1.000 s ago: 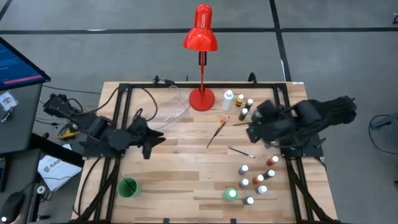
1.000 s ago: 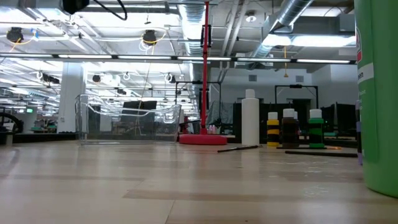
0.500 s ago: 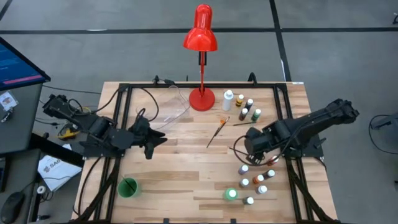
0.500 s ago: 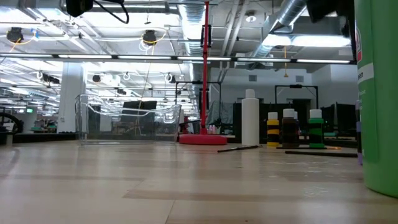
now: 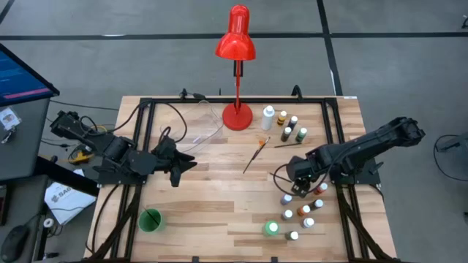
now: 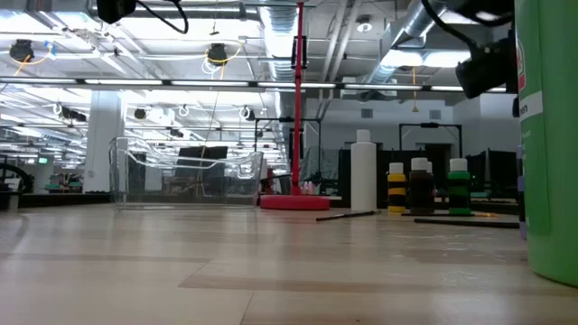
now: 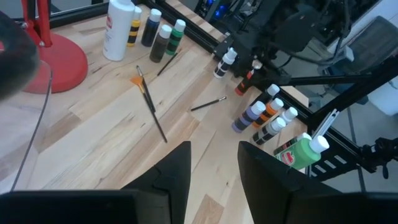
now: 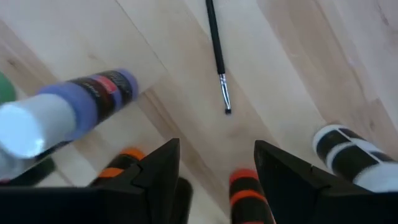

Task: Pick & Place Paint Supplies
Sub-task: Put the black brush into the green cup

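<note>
Right gripper: jaws apart, empty, above clustered small white-capped paint bottles at table's right | Handling: light, rigid, slick, tip-prone | Grasp: mid-body, squarely | Left gripper: part-open, empty, parked left

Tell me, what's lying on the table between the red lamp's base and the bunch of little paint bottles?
In the left wrist view, four thin brushes: an orange-tipped brush and another against it nearer the lamp base, one by the back bottles, and a dark brush closer to the bottle cluster.

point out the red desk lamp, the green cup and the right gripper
red desk lamp (image 5: 235, 35): high view, on its shade
green cup (image 5: 151, 220): high view, on its rim
right gripper (image 8: 216, 163): right wrist view, midway between its fingertips
</note>
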Motion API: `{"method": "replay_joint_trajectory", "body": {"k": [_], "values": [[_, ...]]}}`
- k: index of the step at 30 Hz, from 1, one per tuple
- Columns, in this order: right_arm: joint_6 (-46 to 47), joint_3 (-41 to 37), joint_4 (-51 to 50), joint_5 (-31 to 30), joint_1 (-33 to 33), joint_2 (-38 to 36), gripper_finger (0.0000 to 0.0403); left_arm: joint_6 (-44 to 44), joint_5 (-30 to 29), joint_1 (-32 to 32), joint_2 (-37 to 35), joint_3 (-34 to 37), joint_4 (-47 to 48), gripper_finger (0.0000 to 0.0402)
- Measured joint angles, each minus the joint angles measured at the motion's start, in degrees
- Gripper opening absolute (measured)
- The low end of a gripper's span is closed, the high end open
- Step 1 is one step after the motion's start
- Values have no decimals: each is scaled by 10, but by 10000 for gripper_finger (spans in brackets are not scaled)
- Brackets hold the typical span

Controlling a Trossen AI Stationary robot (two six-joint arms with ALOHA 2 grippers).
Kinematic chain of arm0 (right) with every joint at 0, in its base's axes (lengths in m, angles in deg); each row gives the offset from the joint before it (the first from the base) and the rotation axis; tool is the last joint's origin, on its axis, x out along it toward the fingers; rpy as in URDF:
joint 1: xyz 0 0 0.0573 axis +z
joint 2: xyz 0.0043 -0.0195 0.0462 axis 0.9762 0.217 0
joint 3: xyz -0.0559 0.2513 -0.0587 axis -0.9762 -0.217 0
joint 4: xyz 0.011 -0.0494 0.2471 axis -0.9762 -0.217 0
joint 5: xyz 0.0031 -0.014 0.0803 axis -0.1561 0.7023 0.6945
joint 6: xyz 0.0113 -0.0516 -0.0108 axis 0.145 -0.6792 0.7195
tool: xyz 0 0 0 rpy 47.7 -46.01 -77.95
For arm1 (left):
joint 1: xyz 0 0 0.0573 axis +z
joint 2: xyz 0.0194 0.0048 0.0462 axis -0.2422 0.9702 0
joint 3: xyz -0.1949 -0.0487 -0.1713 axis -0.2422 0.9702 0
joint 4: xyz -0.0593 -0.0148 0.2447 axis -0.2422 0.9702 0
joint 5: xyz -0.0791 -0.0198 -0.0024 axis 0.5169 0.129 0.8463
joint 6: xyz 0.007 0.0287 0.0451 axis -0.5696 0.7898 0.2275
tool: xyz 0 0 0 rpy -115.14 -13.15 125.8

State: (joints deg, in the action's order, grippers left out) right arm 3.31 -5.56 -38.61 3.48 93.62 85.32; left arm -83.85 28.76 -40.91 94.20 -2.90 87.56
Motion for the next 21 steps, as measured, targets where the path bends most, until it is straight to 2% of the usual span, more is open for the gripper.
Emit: {"method": "replay_joint_trajectory", "body": {"k": [11,21], "values": [[-49,-45,50,-1,-13,-1,202,0,0,0,0,0,-6,126],[-168,-46,54,0,-10,-1,191,0,0,0,0,0,-5,126]]}}
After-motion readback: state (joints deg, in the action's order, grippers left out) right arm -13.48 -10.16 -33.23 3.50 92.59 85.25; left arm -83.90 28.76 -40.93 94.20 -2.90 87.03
